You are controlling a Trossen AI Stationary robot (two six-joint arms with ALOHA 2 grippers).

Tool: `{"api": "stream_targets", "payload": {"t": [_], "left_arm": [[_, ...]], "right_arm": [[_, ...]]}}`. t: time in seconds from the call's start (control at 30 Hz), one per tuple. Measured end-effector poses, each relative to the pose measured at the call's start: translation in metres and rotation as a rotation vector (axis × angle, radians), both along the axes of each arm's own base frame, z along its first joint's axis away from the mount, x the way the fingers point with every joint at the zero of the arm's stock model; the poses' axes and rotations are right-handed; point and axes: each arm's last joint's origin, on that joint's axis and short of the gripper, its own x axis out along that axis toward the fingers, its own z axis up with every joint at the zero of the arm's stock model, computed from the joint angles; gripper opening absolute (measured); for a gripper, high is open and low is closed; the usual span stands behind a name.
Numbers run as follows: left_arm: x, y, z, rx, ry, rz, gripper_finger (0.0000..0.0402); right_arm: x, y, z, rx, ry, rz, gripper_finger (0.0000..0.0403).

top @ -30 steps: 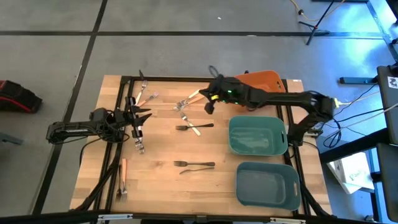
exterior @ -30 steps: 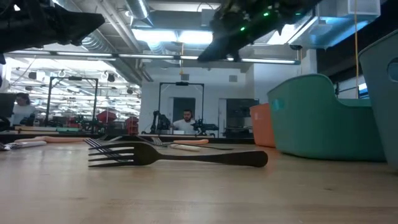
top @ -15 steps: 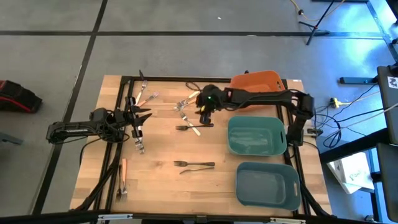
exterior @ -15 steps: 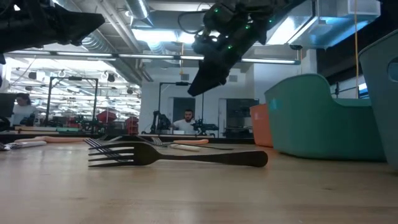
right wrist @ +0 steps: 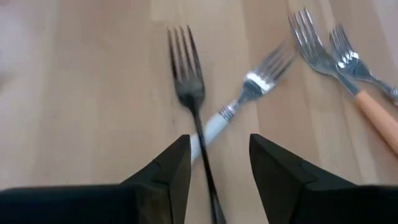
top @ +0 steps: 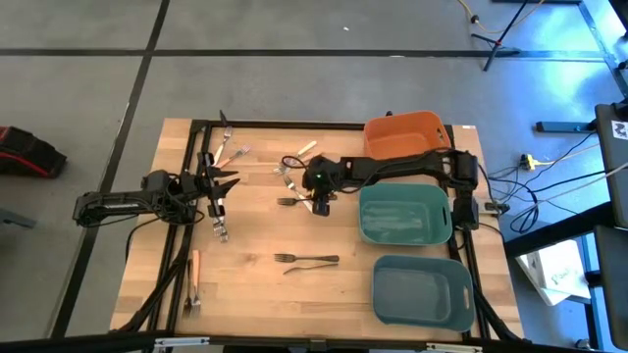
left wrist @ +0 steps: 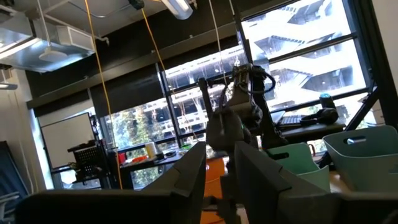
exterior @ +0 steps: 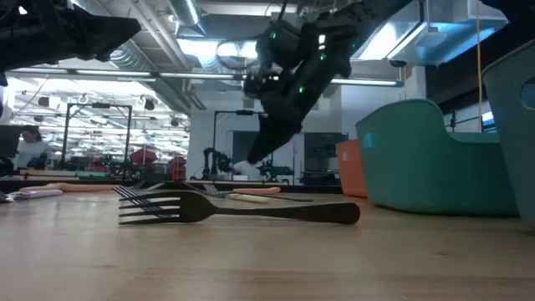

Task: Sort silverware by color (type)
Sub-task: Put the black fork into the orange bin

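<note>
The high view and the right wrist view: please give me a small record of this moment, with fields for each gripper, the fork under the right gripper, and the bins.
right gripper: open, low over the table's middle, fingers either side of a fork handle
target fork: dark fork, flat on the wood, crossing a white-handled fork
left gripper: waiting at the table's left side
bins: orange bin, two teal bins, no fork visible inside them
loose fork: another dark fork near the table's front
</note>
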Motion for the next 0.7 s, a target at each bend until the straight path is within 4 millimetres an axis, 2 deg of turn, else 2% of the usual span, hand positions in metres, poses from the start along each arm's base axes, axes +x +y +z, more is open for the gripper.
{"api": "stream_targets", "payload": {"t": [0.2, 0.4, 0.7], "left_arm": [[0.000, 0.000, 0.000, 0.000, 0.000, 0.000, 0.0080], [0.000, 0.000, 0.000, 0.000, 0.000, 0.000, 0.0080], [0.000, 0.000, 0.000, 0.000, 0.002, 0.000, 0.0080]], "right_arm": [[0.004, -0.001, -0.027, 0.004, 0.065, -0.005, 0.0152], [0.005, -0.001, -0.039, 0.006, 0.094, -0.001, 0.0150], [0.007, -0.001, -0.049, 0.012, 0.106, 0.008, 0.0086]]}}
